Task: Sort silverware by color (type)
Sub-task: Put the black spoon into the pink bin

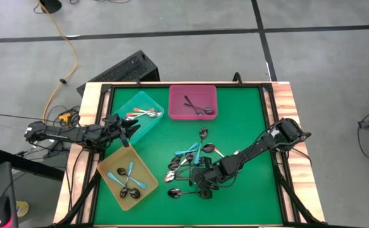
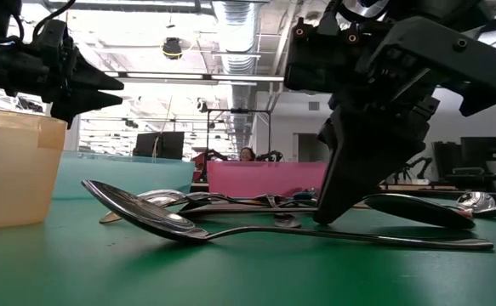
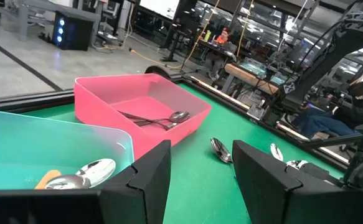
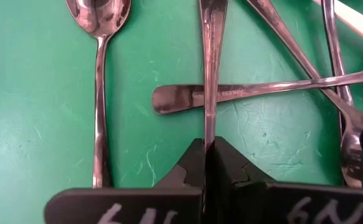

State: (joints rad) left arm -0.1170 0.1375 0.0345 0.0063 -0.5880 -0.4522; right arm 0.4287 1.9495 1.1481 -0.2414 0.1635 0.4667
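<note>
A pile of spoons (image 1: 193,161) lies on the green mat: all-dark metal ones and a few with light blue handles. My right gripper (image 1: 203,182) stands over the pile's near side, shut on a dark metal spoon (image 4: 209,37); in the low view its fingers (image 2: 337,200) point down at the mat. My left gripper (image 1: 132,126) hovers open over the near end of the teal tray (image 1: 147,101), touching nothing; its fingers (image 3: 150,174) show a moderate gap. My right gripper pinches the handle (image 4: 207,127) of a dark metal spoon between its two fingers, coming from above and pointing down. The handle runs straight out from between the fingertips and crosses over another spoon's handle (image 4: 181,98). The spoon sits low at the mat.
The teal tray holds spoons with orange-red handles (image 3: 75,177). The pink tray (image 1: 175,104) at the far edge holds dark spoons (image 3: 156,119). The yellow tray (image 1: 111,166) near the left front holds blue-handled spoons (image 1: 130,177). A raised black frame edges the mat.
</note>
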